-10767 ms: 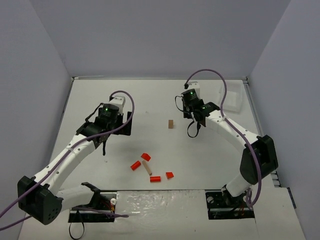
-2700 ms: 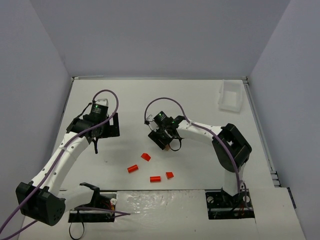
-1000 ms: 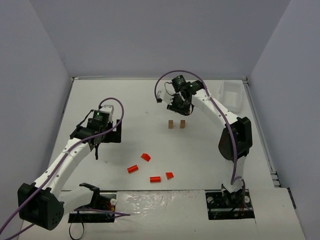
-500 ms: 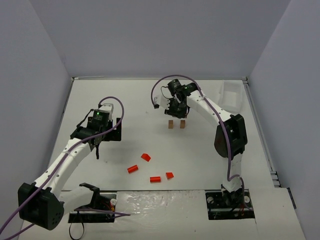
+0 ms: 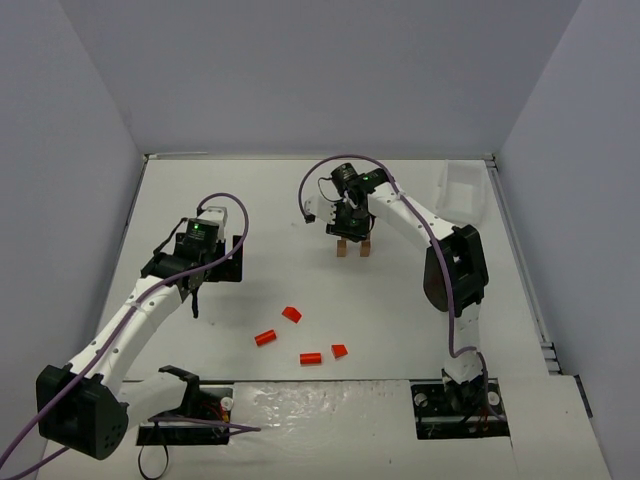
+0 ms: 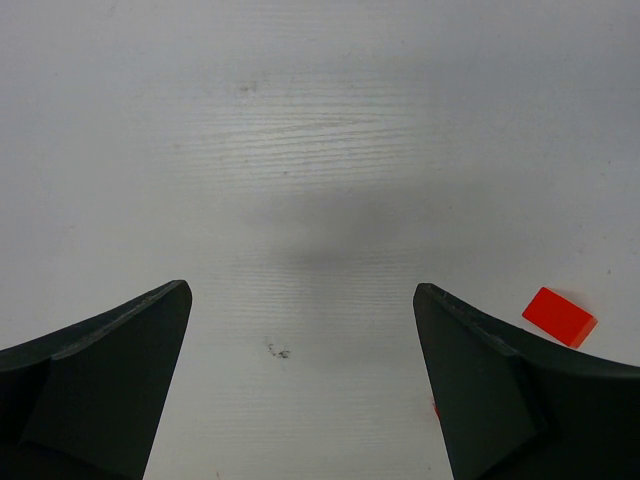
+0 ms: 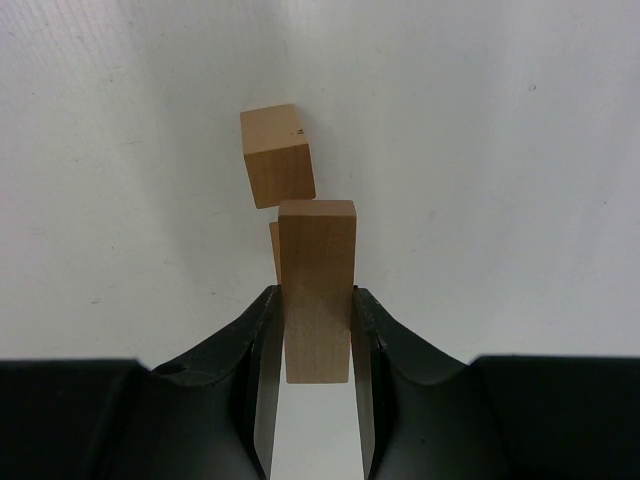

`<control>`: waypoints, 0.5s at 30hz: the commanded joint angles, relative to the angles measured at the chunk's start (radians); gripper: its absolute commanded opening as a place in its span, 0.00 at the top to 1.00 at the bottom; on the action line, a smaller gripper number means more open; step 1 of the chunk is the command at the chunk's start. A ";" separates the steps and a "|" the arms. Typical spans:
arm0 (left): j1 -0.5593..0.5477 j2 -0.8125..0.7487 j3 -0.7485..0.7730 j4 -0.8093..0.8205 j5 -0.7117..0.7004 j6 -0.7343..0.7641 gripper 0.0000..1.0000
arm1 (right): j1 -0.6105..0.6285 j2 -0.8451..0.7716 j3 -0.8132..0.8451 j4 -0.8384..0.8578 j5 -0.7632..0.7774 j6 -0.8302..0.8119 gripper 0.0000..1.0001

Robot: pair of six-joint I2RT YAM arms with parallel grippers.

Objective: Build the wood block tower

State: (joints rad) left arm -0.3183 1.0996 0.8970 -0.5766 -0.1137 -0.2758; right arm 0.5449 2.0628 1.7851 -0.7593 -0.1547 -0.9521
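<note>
Overhead view: we saw a white desk (image 5: 400, 330). The right arm (image 5: 415, 215) bent toward its middle, jaws low over two tan blocks (image 5: 342, 248) standing just beside each other; from here we could not tell what they gripped. Four red-orange pieces (image 5: 291, 314) lay scattered nearer the arm bases, well apart from the tan pair. The left arm (image 5: 140, 310) hung over the desk on the left. A white tray (image 5: 462, 190) sat at the far right.

Left wrist view: the left jaws stood wide open, holding nothing, with one red-orange piece (image 6: 559, 316) on the desk beside one finger (image 6: 520, 390).

Right wrist view: the right jaws were closed on a long tan block (image 7: 317, 280). Beyond it stood a tan upright (image 7: 278, 155), and a sliver of another tan piece (image 7: 273, 250) showed at the held block's left edge.
</note>
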 commanded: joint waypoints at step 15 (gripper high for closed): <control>0.008 -0.004 0.012 0.049 -0.023 0.009 0.08 | 0.010 -0.004 -0.018 -0.001 -0.021 -0.039 0.85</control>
State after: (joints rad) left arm -0.3183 1.0996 0.8970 -0.5766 -0.1179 -0.2749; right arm 0.5507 2.0672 1.7738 -0.7582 -0.1661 -0.9745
